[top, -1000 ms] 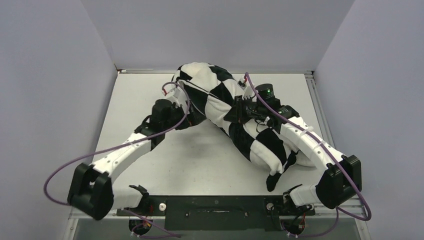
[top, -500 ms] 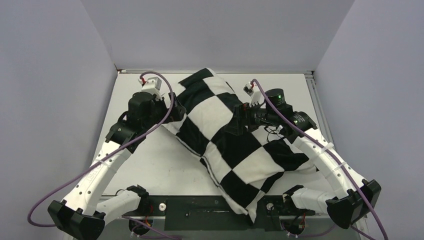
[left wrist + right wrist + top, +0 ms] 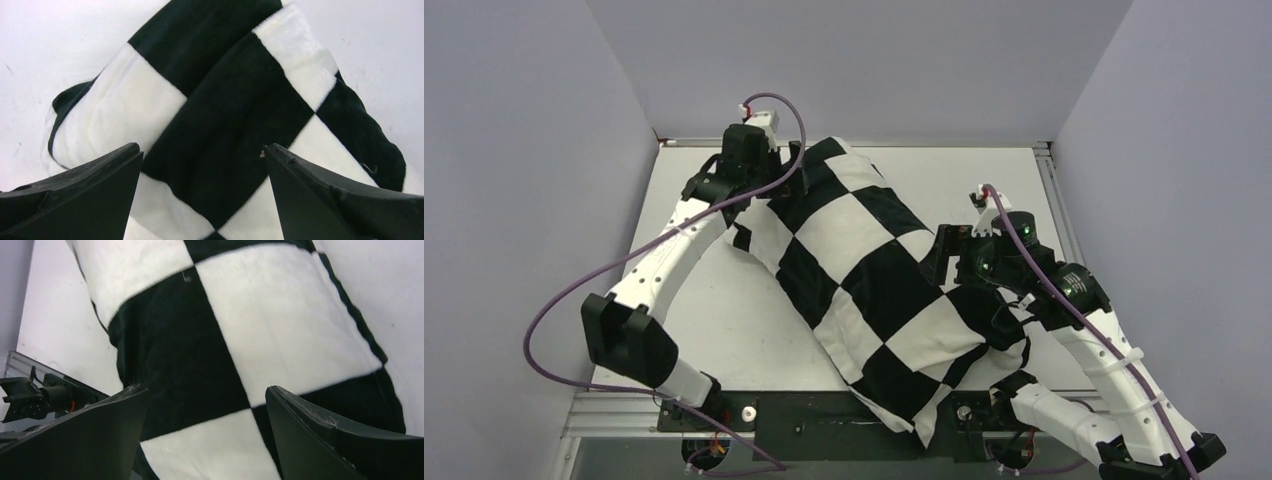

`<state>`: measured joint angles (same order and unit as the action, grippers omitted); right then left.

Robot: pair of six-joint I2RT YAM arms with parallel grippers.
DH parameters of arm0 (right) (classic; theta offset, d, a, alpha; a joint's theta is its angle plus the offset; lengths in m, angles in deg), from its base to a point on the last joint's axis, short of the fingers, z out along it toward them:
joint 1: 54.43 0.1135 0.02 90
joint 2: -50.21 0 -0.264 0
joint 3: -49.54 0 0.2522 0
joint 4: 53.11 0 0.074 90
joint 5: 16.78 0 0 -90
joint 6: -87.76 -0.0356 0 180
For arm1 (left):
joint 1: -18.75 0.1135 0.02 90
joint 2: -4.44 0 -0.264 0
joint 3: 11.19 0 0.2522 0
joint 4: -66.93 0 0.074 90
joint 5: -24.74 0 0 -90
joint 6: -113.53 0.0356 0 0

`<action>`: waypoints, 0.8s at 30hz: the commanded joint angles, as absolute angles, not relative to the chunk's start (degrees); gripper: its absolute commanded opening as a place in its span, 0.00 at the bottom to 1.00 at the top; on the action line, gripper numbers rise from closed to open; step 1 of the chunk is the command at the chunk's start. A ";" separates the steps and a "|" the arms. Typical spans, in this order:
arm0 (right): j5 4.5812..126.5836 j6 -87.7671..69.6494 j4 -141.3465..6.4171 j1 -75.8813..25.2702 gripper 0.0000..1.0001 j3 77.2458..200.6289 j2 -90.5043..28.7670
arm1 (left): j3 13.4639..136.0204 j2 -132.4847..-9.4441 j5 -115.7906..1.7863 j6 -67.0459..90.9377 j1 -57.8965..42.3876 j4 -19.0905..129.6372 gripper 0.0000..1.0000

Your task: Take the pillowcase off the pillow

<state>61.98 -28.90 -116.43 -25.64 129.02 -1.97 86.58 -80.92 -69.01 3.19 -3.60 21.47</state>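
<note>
Across the table (image 3: 724, 330), the pillowcase (image 3: 864, 290) lay diagonally, far-left to near-right; our left gripper (image 3: 201, 150) hung spread above its far end, our right gripper (image 3: 206, 389) spread over its near half.

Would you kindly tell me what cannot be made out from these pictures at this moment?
- The pillow: all views, wholly covered by the pillowcase.
- The pillowcase's open end: top view too small to show it; wrist views frame only checkered squares.
- Whether the left gripper or right gripper touches fabric: wrist views look down along the fingers; top view is too small.
</note>
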 commanded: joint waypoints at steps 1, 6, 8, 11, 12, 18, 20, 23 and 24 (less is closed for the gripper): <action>66.92 -36.35 -121.51 -25.96 0.90 125.84 0.75 | 94.87 -87.63 -65.60 4.73 -1.19 23.74 0.96; 68.15 -40.35 -124.02 -25.96 0.90 123.30 3.05 | 100.78 -96.82 -59.67 3.22 0.86 24.97 0.96; 66.99 -41.69 -122.91 -25.91 0.90 121.32 4.02 | 101.97 -99.95 -56.55 1.88 1.52 25.57 0.96; 63.86 -43.14 -118.86 -25.96 0.90 116.64 4.65 | 101.87 -103.07 -52.10 -0.39 2.10 26.44 0.96; 62.89 -43.49 -116.80 -25.96 0.90 114.63 4.79 | 100.74 -103.26 -50.86 -1.24 2.13 27.38 0.96; 61.52 -45.87 -104.19 -25.96 0.90 105.81 4.20 | 87.40 -99.62 -45.54 -6.23 2.86 36.40 0.96; 63.15 -44.98 -99.06 -26.04 0.90 104.70 2.73 | 82.04 -97.63 -43.50 -8.60 2.92 39.59 0.96; 66.43 -40.92 -95.07 -26.49 0.90 106.44 -2.97 | 73.11 -93.66 -39.33 -13.64 2.92 48.46 0.97; 67.20 -39.39 -94.30 -26.75 0.90 108.00 -5.58 | 70.56 -92.36 -38.05 -15.32 2.92 50.79 0.96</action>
